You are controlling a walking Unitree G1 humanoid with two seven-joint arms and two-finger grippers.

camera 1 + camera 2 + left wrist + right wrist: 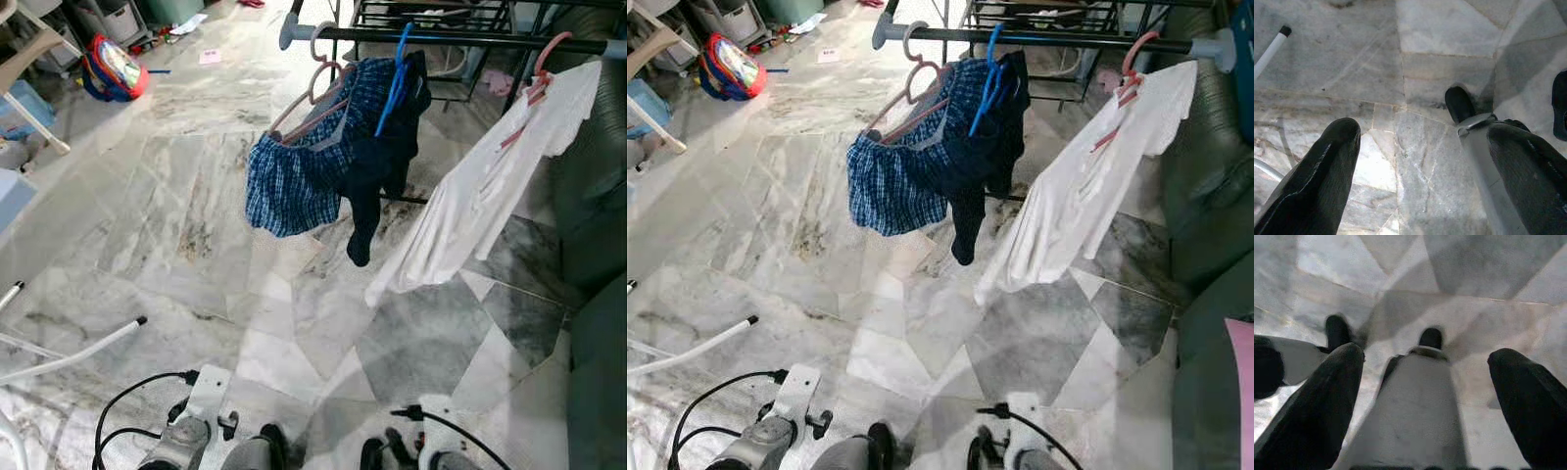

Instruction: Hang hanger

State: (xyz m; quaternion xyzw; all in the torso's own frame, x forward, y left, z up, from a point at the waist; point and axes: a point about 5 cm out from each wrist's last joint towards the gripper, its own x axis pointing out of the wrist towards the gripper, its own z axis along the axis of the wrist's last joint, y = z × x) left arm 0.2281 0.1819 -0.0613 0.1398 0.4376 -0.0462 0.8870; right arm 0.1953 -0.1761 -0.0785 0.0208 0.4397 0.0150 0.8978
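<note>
Three light, stiff hangers on upper-frame rail (441,37), best grabbed near pink hook (321,44); left gripper (1420,161) and right gripper (1425,396) spread wide, empty.

Rail (460,37) runs across the far side, over the floor (196,196). Three hangers on it: shorts (294,181) leftmost, dark garment (377,171) touching them at right, shirt (470,196) further right, apart. Sofa (598,323) along the right edge. Bag (116,67) on floor far left.
</note>
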